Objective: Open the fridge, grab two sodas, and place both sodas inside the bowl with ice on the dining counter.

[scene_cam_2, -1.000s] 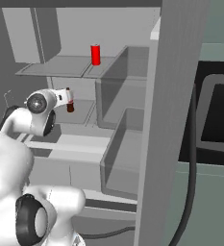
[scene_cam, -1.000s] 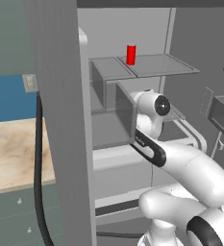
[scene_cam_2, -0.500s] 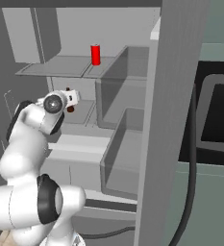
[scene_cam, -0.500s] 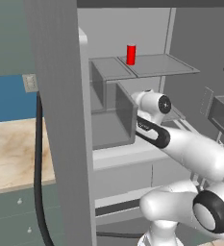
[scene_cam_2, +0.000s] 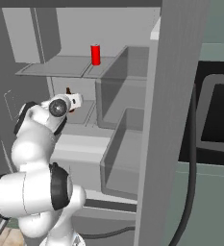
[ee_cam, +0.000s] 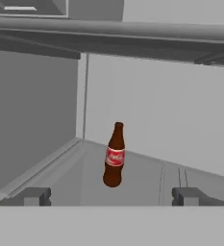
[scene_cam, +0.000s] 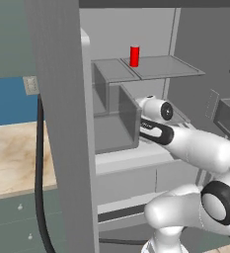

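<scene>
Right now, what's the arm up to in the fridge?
The fridge stands open and the arm is reaching into a middle shelf. Its claw is open and lined up on a brown soda bottle with a red label, which stands upright on the shelf ahead, not yet between the fingers. A red soda can stands untouched on the shelf above. Nothing is held yet.

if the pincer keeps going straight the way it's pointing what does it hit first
Most likely the dark brown glass soda bottle with the red label, standing upright on the pale grey fridge shelf ahead of the open pincer, slightly left of centre. Depth is unclear; nothing stands nearer.
</scene>
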Robot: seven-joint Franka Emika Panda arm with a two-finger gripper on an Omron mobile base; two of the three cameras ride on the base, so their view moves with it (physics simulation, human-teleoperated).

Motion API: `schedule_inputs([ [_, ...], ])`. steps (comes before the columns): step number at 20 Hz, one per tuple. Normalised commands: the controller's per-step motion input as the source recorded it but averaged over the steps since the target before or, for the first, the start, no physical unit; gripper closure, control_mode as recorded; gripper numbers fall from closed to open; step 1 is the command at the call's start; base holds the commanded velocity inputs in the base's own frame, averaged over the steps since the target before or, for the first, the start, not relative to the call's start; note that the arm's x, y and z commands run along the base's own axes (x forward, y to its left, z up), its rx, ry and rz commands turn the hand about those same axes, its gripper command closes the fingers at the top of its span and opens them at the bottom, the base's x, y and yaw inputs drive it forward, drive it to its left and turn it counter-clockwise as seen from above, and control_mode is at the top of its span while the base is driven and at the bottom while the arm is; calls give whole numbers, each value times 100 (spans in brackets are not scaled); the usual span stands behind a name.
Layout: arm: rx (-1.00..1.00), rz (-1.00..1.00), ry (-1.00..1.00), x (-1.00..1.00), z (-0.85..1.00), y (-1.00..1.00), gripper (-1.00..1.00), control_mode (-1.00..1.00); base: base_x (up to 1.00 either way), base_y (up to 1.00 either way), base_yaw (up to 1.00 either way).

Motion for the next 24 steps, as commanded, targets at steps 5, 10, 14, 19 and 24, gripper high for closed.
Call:
schedule_inputs([
  [5, 2, 0, 0, 31, 0, 1, -100, -100, 0, 0, 0],
  [10, 1, 0, 0, 34, -5, 8, -100, -100, 0, 0, 0],
  [14, 0, 0, 0, 28, -12, 16, -100, -100, 0, 0, 0],
  [19, 0, 0, 0, 23, -23, 21, -100, -100, 0, 0, 0],
  [24, 0, 0, 0, 26, -27, 9, -100, -100, 0, 0, 0],
])
